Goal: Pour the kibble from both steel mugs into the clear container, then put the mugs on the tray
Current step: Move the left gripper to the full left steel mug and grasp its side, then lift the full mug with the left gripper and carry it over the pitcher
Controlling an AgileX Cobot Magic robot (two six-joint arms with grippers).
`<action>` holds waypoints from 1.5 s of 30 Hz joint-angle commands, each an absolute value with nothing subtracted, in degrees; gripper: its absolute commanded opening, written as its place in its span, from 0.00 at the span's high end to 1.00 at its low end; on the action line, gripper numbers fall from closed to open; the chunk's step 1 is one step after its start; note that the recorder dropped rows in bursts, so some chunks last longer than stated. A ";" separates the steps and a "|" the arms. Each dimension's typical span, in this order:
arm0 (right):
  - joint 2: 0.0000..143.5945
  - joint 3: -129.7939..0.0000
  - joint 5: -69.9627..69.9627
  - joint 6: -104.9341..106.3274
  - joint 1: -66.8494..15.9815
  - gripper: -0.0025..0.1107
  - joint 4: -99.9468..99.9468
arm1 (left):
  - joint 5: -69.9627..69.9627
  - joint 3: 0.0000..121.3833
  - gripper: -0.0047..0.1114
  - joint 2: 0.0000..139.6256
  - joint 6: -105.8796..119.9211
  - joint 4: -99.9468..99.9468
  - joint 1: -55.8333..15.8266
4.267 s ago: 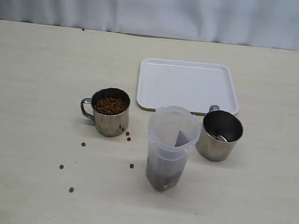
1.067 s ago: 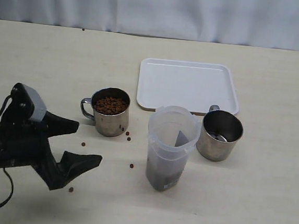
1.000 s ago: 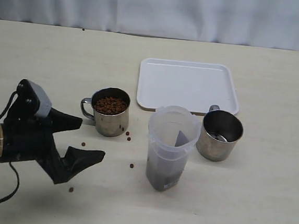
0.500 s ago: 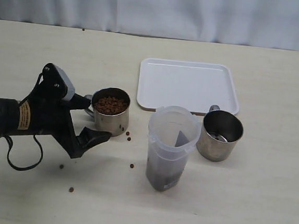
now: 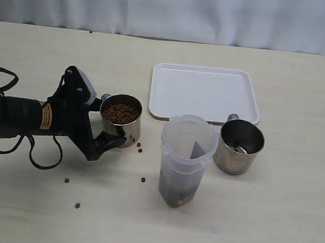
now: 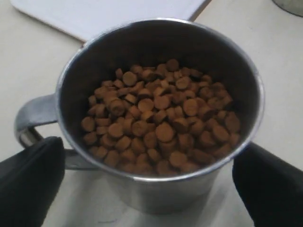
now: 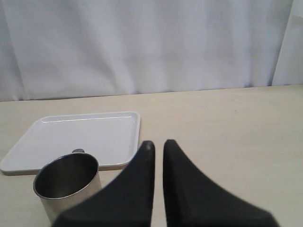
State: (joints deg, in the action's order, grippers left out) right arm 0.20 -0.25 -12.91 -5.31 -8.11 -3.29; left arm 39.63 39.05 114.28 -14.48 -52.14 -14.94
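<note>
The left steel mug (image 5: 119, 128) is full of brown kibble (image 6: 158, 118). My left gripper (image 5: 109, 123) is open and straddles this mug (image 6: 161, 189). One black finger (image 6: 28, 182) sits by the loop handle (image 6: 33, 118) and the other finger (image 6: 270, 187) on the opposite side, both just off the wall. The second steel mug (image 5: 239, 146) stands to the right of the clear container (image 5: 185, 157) and looks empty. No kibble shows in the container's bottom. Behind them is the white tray (image 5: 205, 94). My right gripper (image 7: 158, 143) is shut, above the table near that mug (image 7: 68, 182).
Loose pellets (image 5: 143, 180) are scattered on the table in front of and left of the left mug. The tray (image 7: 71, 137) lies just behind the right mug. A pale curtain hangs along the far table edge. The right arm is outside the exterior view.
My left arm came in from the left and moved down and right to the full mug. Its open fingers now stand on either side of the mug. The mugs, container and tray stayed put.
</note>
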 commanded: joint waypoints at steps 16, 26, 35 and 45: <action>0.00 0.00 -13.14 -5.22 -7.85 0.93 -3.87 | 49.59 44.84 0.30 122.27 -8.98 -51.40 -15.08; 0.00 0.00 -13.14 -5.22 -7.85 0.93 -3.87 | 48.13 44.84 0.79 122.27 -8.69 -45.20 -15.08; 0.00 0.00 -13.14 -5.22 -7.85 0.93 -3.87 | 40.80 44.73 0.96 115.18 -20.55 -51.78 -13.64; 0.00 0.00 -13.14 -5.22 -7.85 0.93 -3.87 | 18.79 43.17 0.96 95.53 -45.05 -68.30 -19.01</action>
State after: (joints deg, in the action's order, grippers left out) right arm 0.20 -0.25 -12.91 -5.31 -8.11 -3.29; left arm 20.79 44.01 100.24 -42.29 -66.00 -15.84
